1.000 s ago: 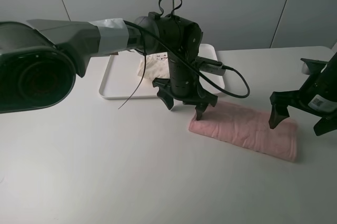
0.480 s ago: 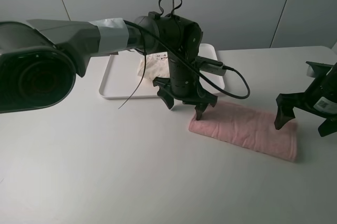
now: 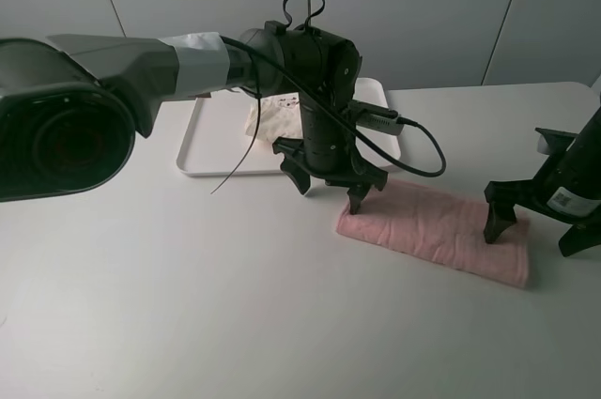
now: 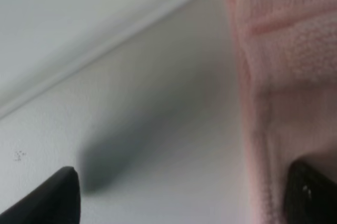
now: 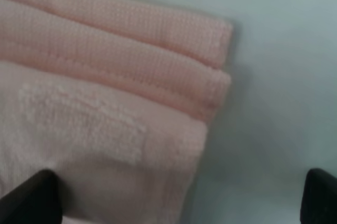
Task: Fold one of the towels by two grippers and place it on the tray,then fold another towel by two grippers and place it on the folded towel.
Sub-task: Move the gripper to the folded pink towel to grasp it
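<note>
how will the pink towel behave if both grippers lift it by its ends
The pink towel is soft terry folded into layers, as the right wrist view shows, so it will probably sag in the middle. The stacked layers may slip apart unless every one is pinched. It looks light; the left gripper and right gripper, both open, should manage it easily.
</note>
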`<move>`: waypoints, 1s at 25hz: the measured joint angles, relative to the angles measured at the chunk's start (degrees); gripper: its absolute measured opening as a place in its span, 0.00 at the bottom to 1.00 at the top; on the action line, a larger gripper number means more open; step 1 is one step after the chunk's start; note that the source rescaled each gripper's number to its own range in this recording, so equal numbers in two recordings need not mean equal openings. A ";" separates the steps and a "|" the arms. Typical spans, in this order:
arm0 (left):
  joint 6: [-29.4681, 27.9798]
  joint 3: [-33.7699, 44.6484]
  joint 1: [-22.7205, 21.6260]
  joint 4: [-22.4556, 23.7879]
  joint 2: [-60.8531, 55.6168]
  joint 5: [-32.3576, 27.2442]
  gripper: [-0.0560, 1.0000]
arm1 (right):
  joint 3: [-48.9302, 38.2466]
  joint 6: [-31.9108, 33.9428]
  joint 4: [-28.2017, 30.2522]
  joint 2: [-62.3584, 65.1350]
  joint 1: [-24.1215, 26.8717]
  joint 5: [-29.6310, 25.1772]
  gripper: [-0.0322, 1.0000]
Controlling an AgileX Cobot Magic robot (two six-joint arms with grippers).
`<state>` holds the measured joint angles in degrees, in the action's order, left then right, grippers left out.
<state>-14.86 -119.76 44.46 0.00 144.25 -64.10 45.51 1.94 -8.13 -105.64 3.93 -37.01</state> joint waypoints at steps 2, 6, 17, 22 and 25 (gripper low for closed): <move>0.00 0.00 0.00 0.00 0.00 0.00 1.00 | 0.00 0.50 0.00 -0.36 0.00 0.25 0.98; 0.10 0.00 0.00 0.00 0.00 0.00 1.00 | -0.49 0.71 0.00 -0.45 0.00 1.05 0.98; 0.10 0.00 0.00 0.00 0.00 0.08 1.00 | -2.84 0.83 0.21 0.20 0.00 4.68 0.55; 0.10 -0.09 0.00 0.00 0.00 0.08 1.00 | -3.18 0.83 -2.06 0.20 0.00 5.19 0.33; 0.10 -0.09 0.00 -0.38 0.00 0.08 1.00 | -3.28 0.52 -3.62 0.20 0.00 5.27 0.12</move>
<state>-14.76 -119.85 44.46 -0.38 144.25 -64.02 42.23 2.45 -11.76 -105.44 3.93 -31.74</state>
